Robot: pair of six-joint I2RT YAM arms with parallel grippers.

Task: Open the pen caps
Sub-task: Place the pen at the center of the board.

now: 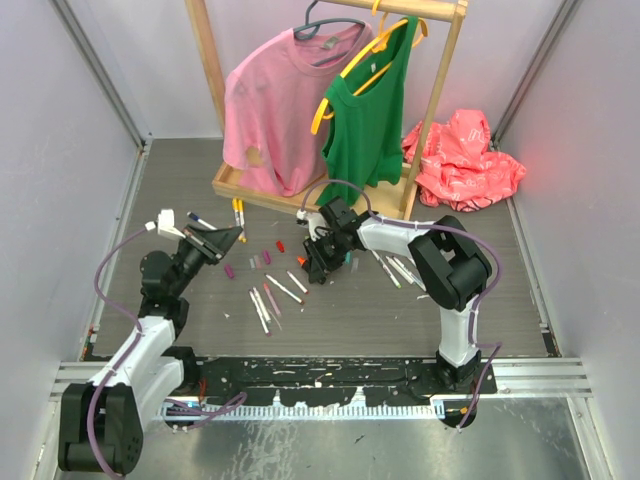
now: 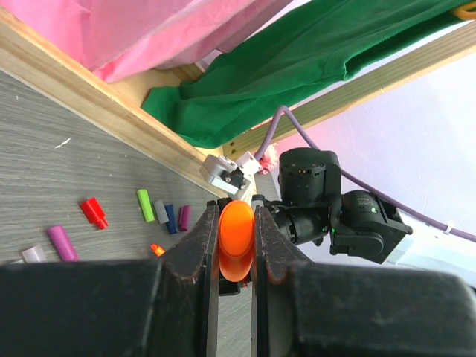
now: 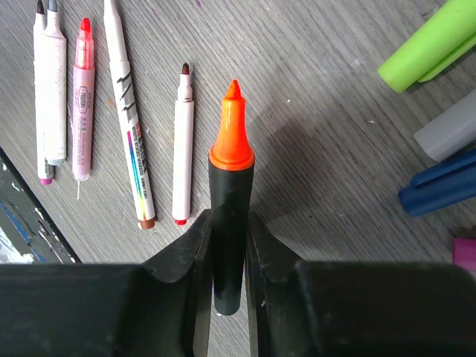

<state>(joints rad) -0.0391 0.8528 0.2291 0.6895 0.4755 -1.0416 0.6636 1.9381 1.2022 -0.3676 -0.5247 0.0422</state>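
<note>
My left gripper (image 2: 236, 223) is shut on an orange pen cap (image 2: 237, 238), held off the table at the left in the top view (image 1: 226, 238). My right gripper (image 3: 228, 230) is shut on a black-barrelled marker (image 3: 228, 245) whose bare orange tip (image 3: 232, 123) points away over the table. In the top view the right gripper (image 1: 318, 262) is low at the table's middle. Loose caps lie on the table: red (image 2: 93, 212), green (image 2: 145, 205), grey (image 2: 161, 212), blue (image 2: 170, 218), purple (image 2: 184, 217) and pink (image 2: 61, 242). The green cap (image 3: 428, 46), the grey cap (image 3: 446, 130) and the blue cap (image 3: 439, 190) also show right of my right gripper.
Several uncapped white markers (image 3: 126, 111) lie left of the right gripper, more (image 1: 270, 300) at the table's middle and right (image 1: 400, 268). A wooden clothes rack (image 1: 240, 185) with a pink shirt (image 1: 275, 110) and green top (image 1: 370, 110) stands behind. A red cloth (image 1: 465, 160) lies back right.
</note>
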